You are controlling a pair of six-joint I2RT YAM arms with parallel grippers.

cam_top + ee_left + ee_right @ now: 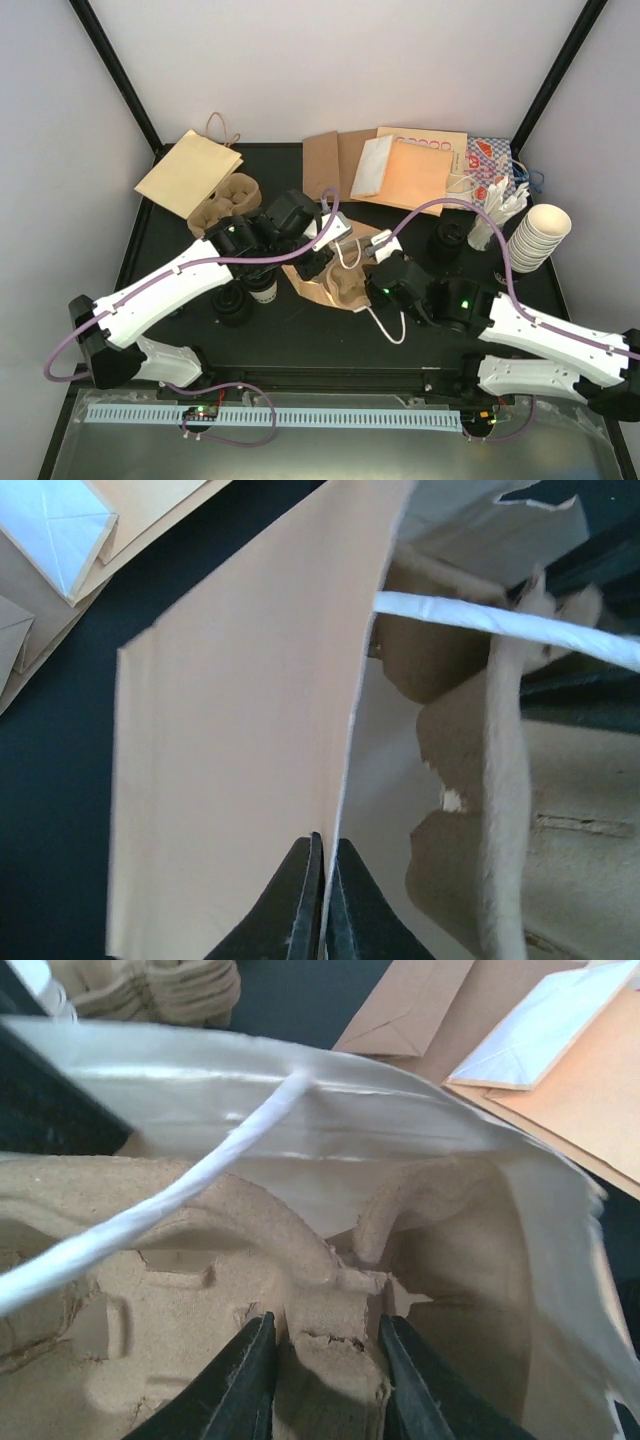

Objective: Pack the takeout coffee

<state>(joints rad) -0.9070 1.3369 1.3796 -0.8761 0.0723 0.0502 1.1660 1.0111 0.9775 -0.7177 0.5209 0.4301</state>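
A brown paper bag (325, 280) stands open and upright mid-table, with a pulp cup carrier (350, 285) partly inside. My left gripper (325, 880) is shut on the edge of the bag (230, 760) wall, pinching it between brown outside and white lining. My right gripper (325, 1360) is shut on the central post of the cup carrier (200, 1290) inside the bag (350, 1120). A white cord handle (150, 1210) crosses the mouth. Two takeout coffee cups with black lids (263, 290) (233, 303) stand on the table left of the bag, held by neither gripper.
A stack of lidless cream cups (540, 235) stands at the right edge. Spare pulp carriers (225, 200) sit at the back left beside a flat brown bag (190, 170). More flat bags (400, 165) and wrapped utensils (500, 205) lie at the back. A black stack (447, 240) stands behind my right arm.
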